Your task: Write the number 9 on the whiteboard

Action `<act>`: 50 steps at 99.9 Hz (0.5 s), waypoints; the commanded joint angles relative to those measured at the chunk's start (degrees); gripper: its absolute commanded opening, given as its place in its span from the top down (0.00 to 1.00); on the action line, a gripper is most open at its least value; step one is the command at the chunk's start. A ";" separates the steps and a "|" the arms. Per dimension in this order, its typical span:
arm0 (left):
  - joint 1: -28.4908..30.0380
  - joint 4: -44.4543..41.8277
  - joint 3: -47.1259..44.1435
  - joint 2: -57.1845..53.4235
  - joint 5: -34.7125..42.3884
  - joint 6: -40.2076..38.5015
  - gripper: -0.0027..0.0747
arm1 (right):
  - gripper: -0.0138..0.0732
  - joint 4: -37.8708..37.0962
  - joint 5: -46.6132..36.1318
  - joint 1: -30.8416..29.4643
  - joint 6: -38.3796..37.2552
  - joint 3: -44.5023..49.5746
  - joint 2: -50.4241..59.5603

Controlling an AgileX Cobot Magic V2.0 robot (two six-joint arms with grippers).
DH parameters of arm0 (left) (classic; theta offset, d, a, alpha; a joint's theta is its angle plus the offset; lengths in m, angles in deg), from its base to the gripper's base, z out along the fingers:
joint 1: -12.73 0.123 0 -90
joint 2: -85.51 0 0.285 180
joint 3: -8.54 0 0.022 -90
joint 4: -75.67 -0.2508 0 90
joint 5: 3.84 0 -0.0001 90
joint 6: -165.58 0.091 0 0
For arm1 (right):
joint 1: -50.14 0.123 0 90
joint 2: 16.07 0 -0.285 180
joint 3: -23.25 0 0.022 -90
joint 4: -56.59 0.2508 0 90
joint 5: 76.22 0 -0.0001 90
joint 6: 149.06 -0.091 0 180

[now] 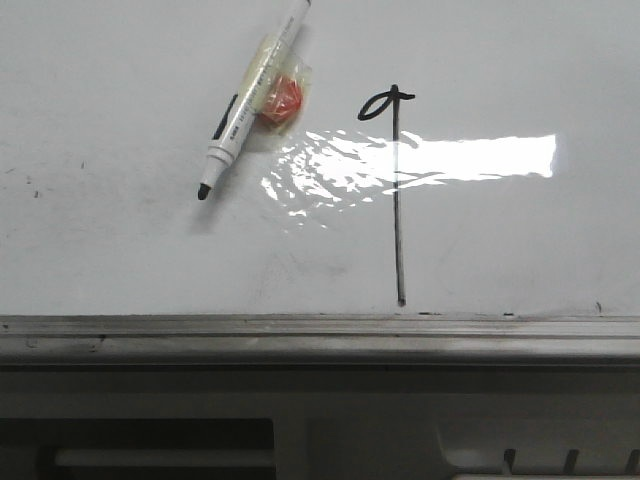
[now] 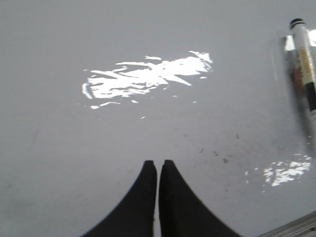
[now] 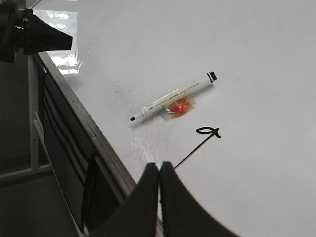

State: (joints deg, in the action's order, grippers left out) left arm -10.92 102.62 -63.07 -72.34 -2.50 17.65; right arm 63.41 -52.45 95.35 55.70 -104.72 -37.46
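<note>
The number 9 (image 1: 398, 190) is drawn in black on the whiteboard (image 1: 120, 230): a long straight stroke with a small flat loop at its top left. It also shows in the right wrist view (image 3: 206, 134). A white marker (image 1: 252, 100) with yellowish tape and a red-orange lump lies loose on the board, left of the 9; it also shows in the right wrist view (image 3: 173, 102) and the left wrist view (image 2: 304, 63). My left gripper (image 2: 158, 165) is shut and empty over bare board. My right gripper (image 3: 160, 167) is shut and empty above the board's near edge. Neither gripper shows in the front view.
A grey metal edge rail (image 1: 320, 328) runs along the board's near side, with a grey slotted panel (image 1: 300, 430) below it. A bright glare patch (image 1: 420, 165) crosses the stroke. The other arm (image 3: 24, 34) shows dark at the right wrist view's corner.
</note>
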 commanded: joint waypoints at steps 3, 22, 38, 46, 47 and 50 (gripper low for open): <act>4.10 -13.87 -1.46 -3.65 2.57 -13.75 0.99 | 0.89 -0.28 -4.53 -0.35 0.04 -1.46 -0.57; 9.00 -15.92 -6.01 -8.18 2.17 -16.07 0.99 | 0.89 -0.28 -4.53 -0.35 0.04 -1.46 -0.57; 11.94 -19.65 -7.21 -12.15 -6.40 -24.17 0.99 | 0.89 -0.28 -4.53 -0.35 0.04 -1.46 -0.57; 12.68 -19.65 -7.21 -13.73 -11.20 -26.31 0.99 | 0.89 -0.28 -4.53 -0.35 0.04 -1.46 -0.57; 12.80 -19.65 -7.21 -14.02 -12.10 -26.31 0.99 | 0.89 -0.28 -4.53 -0.35 0.04 -1.46 -0.57; 13.04 -19.65 -7.21 -14.61 -14.04 -26.31 0.99 | 0.89 -0.28 -4.53 -0.35 0.04 -1.46 -0.57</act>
State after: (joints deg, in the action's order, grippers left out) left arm 1.42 83.22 -68.59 -86.15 -14.67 -6.35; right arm 63.41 -52.45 95.35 55.70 -104.72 -37.46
